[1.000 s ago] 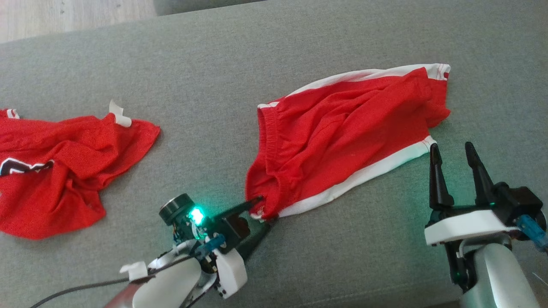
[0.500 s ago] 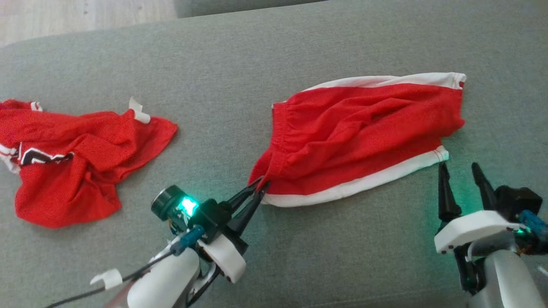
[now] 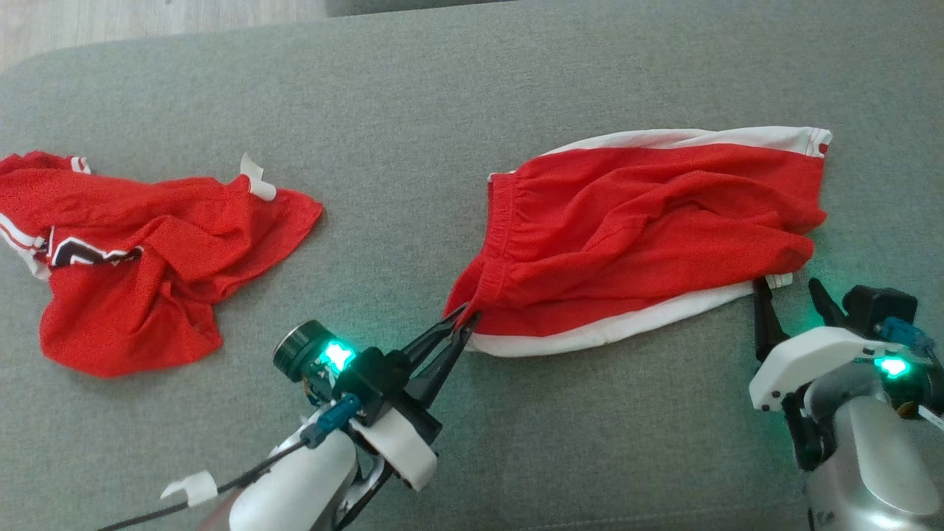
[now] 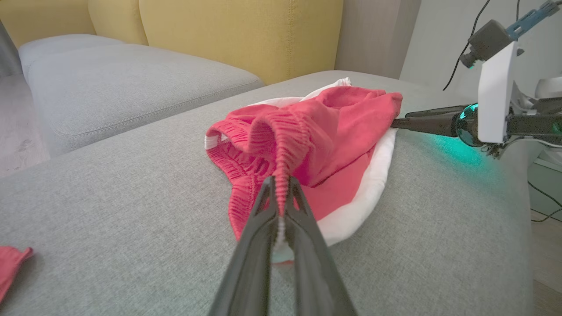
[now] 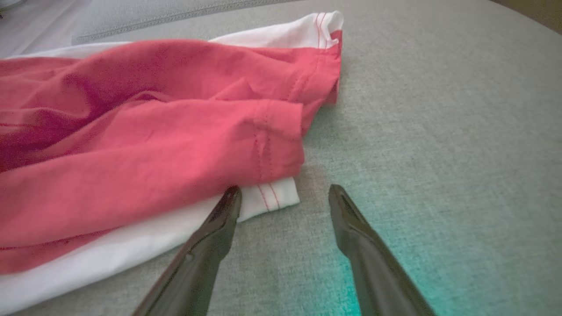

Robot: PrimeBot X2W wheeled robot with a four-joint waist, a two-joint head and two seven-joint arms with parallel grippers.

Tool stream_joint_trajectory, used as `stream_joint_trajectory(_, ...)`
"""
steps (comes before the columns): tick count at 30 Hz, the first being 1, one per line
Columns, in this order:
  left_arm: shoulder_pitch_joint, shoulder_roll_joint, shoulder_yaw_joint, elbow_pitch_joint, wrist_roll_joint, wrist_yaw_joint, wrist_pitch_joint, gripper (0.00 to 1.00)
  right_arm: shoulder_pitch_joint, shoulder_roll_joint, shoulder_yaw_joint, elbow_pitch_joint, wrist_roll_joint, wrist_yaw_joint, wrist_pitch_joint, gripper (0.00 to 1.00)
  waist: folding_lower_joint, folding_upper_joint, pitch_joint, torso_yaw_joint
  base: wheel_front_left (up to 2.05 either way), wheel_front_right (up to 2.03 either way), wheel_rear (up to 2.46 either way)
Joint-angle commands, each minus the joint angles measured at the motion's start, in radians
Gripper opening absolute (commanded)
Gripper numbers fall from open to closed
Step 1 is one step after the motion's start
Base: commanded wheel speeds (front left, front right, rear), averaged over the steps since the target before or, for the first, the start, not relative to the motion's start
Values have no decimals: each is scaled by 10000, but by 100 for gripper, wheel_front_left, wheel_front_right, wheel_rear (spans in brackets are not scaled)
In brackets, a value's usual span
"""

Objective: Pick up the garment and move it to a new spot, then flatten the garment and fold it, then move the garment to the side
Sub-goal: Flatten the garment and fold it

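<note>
surface: a broad grey cushion (image 3: pixel 413 110) carries everything, with a strip of wood floor (image 3: pixel 147 18) beyond its far edge.
head view, garment: the red shorts (image 3: pixel 649 221) with white trim lie rumpled on the right half of the cushion, waistband toward the left.
head view, left pincer: the left pincer (image 3: pixel 463 324) is clamped tight on the near corner of the waistband.
head view, right pincer: the right pincer (image 3: pixel 787 287) stands spread wide at the near leg hem, holding nothing.
head view, other cloth: a crumpled red jersey (image 3: pixel 147 258) lies well apart on the left.
left wrist view: the elastic waistband is nipped between the closed fingers and pulled up into a ridge, with a yellow sofa back (image 4: pixel 241 35) behind.
right wrist view: one fingertip sits at the white hem corner, the other over bare cushion.
</note>
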Motion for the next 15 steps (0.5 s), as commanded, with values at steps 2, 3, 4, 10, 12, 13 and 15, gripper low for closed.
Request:
stream_joint_trajectory(2,-440,113,292,-359,-38,63,-104,0,-418,-53,99,-2,-250,-7,-69,100,0,0,67,31,0,0,0)
stream_joint_trajectory(3,-453,112,281,-367,-41,63,-105,0,-466,-53,60,87,-299,-7,-77,100,0,0,80,39,0,0,0)
stream_joint_trajectory(4,-464,112,269,-373,-45,61,-104,0,-514,-53,26,180,-377,-7,-63,100,0,0,93,44,0,0,0)
stream_joint_trajectory(10,-521,133,210,-389,-60,56,-81,0,-734,-53,-5,518,-797,-7,22,100,0,0,135,43,0,0,0)
stream_joint_trajectory(12,-549,137,192,-389,-71,52,-77,0,-760,-53,-50,639,-976,-7,153,100,0,0,137,45,0,0,0)
stream_joint_trajectory(13,-560,140,185,-384,-79,51,-77,0,-757,-53,-49,703,-1033,-7,229,90,0,0,130,43,0,0,0)
stream_joint_trajectory(15,-573,150,174,-366,-97,54,-77,0,-737,-53,0,791,-1088,-7,323,40,0,0,108,30,0,0,0)
